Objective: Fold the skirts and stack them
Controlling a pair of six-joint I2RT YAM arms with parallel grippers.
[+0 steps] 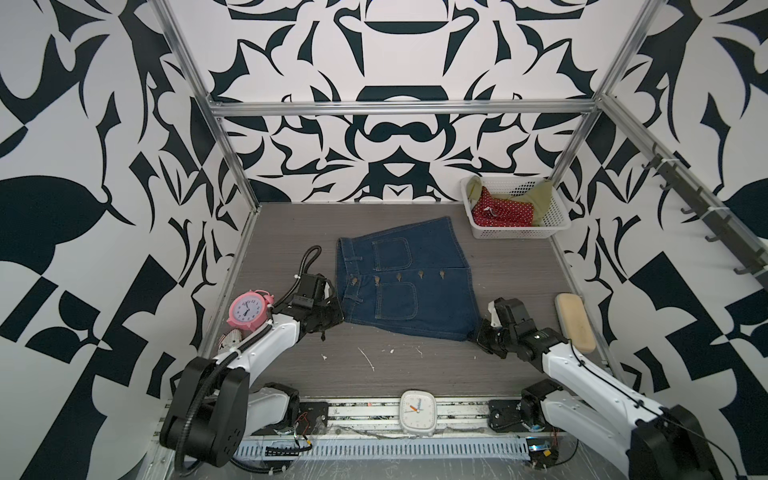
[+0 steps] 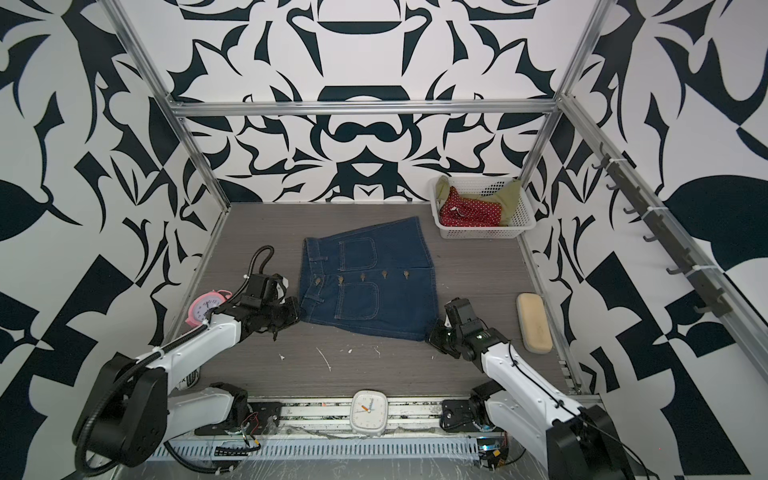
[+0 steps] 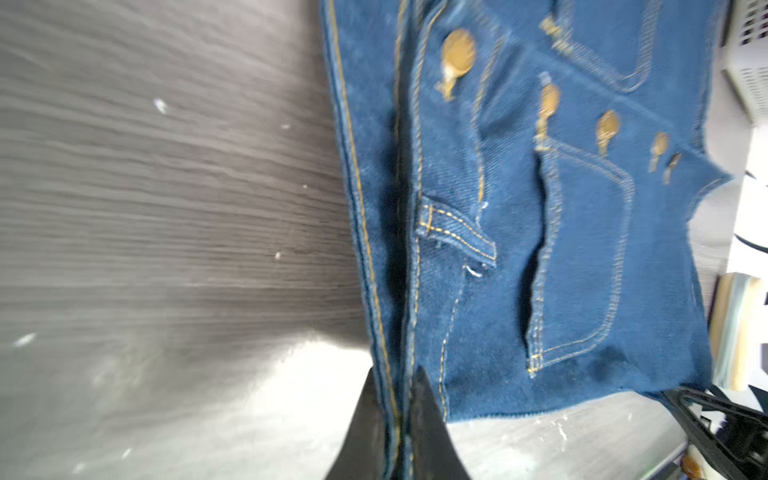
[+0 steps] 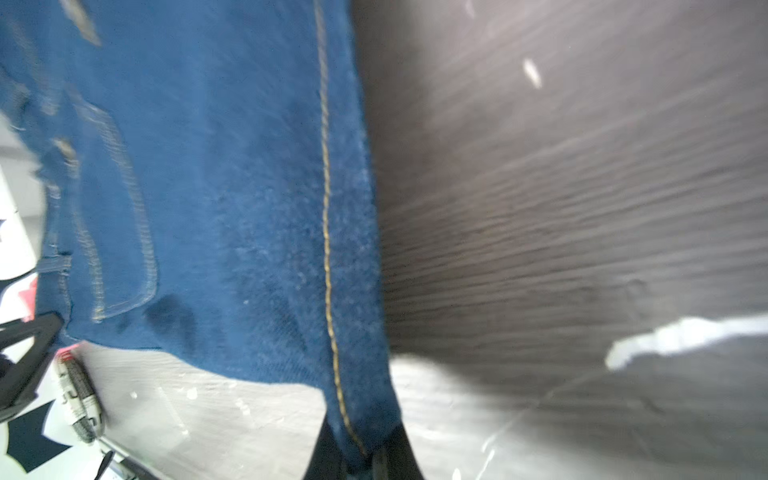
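- Denim skirt (image 1: 405, 278) flat at the middle of the tabletop (image 1: 291, 224), waistband toward the left edge, hem toward the right edge
- Left gripper (image 3: 397, 419) pinched tight on the waistband at the skirt's near corner, cloth between the jaws
- Right gripper (image 4: 361, 453) clamped on the near corner of the hem
- Red polka-dot skirt (image 1: 505, 214) and olive-green skirt (image 1: 540, 199) bunched together in the white basket (image 1: 519, 235) at the far right corner, well apart from both grippers
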